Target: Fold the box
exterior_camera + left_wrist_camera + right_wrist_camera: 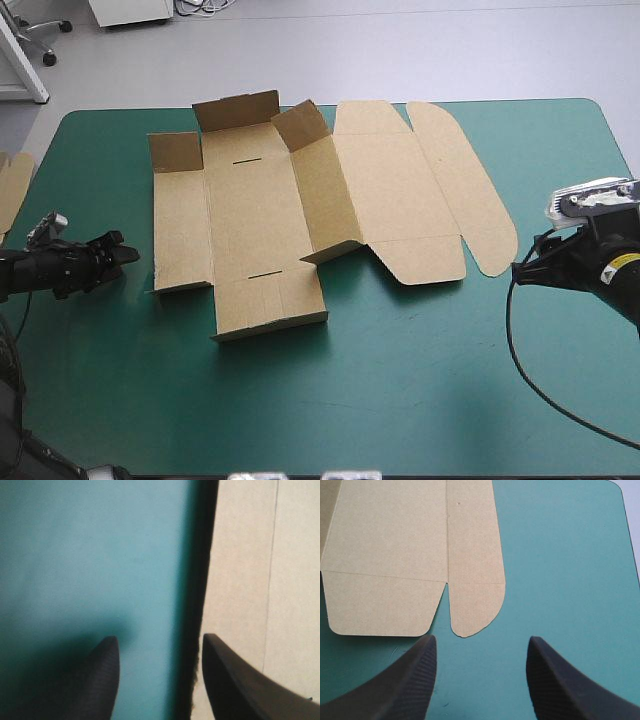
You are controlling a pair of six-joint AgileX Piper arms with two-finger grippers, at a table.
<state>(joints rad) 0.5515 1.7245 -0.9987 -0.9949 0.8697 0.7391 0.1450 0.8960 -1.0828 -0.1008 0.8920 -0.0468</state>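
Where the teal-green cover (400, 380) lies nearest: left gripper (125, 255) and right gripper (517, 270), jaws released, holding nothing. Mid-table: brown box (258, 225), some walls raised, lid flat rightward. Left edge: spare board (12, 187).

Brown box (255, 215), walls partly up, lid flat, apparently ungripped.

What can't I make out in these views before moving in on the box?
Left wrist view: blurred close-up; whether the pale surface beside the left fingers is the box cannot be told.
Right wrist view: only the flat lid shows; the rest is cut off by the frame.
High view: the spare board at the left edge of the table is cut off by the picture's edge.
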